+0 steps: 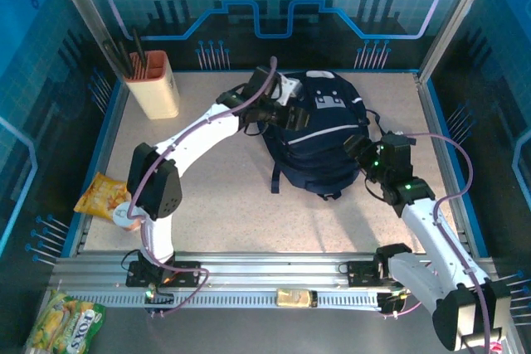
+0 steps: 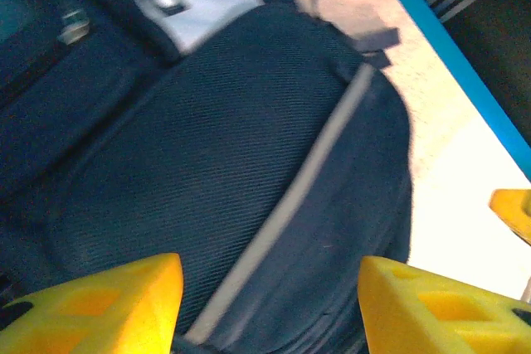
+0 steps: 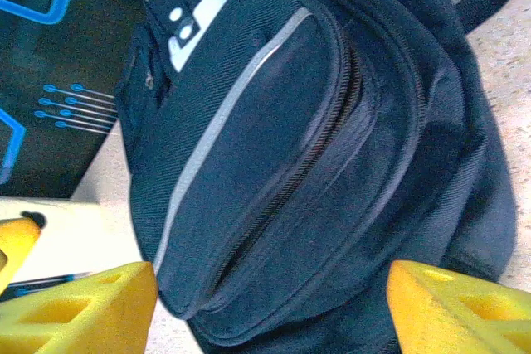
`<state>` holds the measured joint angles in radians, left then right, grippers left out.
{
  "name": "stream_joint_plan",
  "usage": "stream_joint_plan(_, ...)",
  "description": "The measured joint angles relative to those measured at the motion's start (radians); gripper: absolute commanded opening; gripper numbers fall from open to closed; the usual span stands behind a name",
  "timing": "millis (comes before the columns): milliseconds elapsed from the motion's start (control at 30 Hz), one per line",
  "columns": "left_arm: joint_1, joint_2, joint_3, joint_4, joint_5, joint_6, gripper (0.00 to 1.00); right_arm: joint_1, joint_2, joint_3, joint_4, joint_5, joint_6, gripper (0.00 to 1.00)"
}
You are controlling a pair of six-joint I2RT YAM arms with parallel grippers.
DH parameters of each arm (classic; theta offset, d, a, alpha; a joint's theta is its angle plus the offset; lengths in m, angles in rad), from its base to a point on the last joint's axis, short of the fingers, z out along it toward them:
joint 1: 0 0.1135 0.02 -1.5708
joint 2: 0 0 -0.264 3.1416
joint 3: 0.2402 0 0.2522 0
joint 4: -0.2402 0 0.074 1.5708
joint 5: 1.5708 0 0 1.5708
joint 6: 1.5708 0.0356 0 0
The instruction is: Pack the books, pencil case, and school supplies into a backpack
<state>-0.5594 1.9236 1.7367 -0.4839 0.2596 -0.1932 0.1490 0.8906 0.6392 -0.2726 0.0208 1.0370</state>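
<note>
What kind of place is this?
Probably a robot test cell: left arm and right arm bolted to a metal rail, a table enclosed by blue circuit-print panels, a backpack staged on it.

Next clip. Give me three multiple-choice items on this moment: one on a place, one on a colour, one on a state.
1. Where does the beige upright holder of dark sticks stand?
A. at the back left of the pale speckled table
B. at the front right corner
C. between the arm bases

2. What colour is the curved stripe on the large navy fabric backpack?
A. red
B. pale grey
C. green

3. How do the right gripper's yellow fingers stand?
A. shut on a strap
B. shut on a book
C. wide apart, holding nothing

Key:
1. A, since the top view shows the holder far left, by the back wall.
2. B, since the right wrist view shows the stripe pale against the navy.
3. C, since there is a wide gap between the fingers, with the backpack beyond it.
</note>
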Motion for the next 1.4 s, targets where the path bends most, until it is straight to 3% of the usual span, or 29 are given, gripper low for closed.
stream_joint_plan(267,0.161,0.058,-0.007,-0.030,0.037,-0.161,0.54,-0.006,0.100,0.010,-0.010,-0.013,-0.026,0.79)
stream_joint_plan(867,0.149,0.289,0.181,-0.133,0.231,-0.225,0.43,-0.006,0.337,0.095,0.029,-0.131,-0.072,0.80)
stream_joint_plan(1033,0.150,0.303,0.200,-0.149,0.266,-0.228,0.31,-0.006,0.390,0.109,0.034,-0.138,-0.088,0.72)
stream_joint_plan(1267,0.158,0.304,0.192,-0.154,0.284,-0.235,0.00,-0.011,0.457,0.127,0.027,-0.142,-0.109,0.61)
stream_joint_plan(1400,0.161,0.297,0.135,-0.103,0.288,-0.237,0.00,-0.014,0.504,0.151,0.024,-0.146,-0.137,0.61)
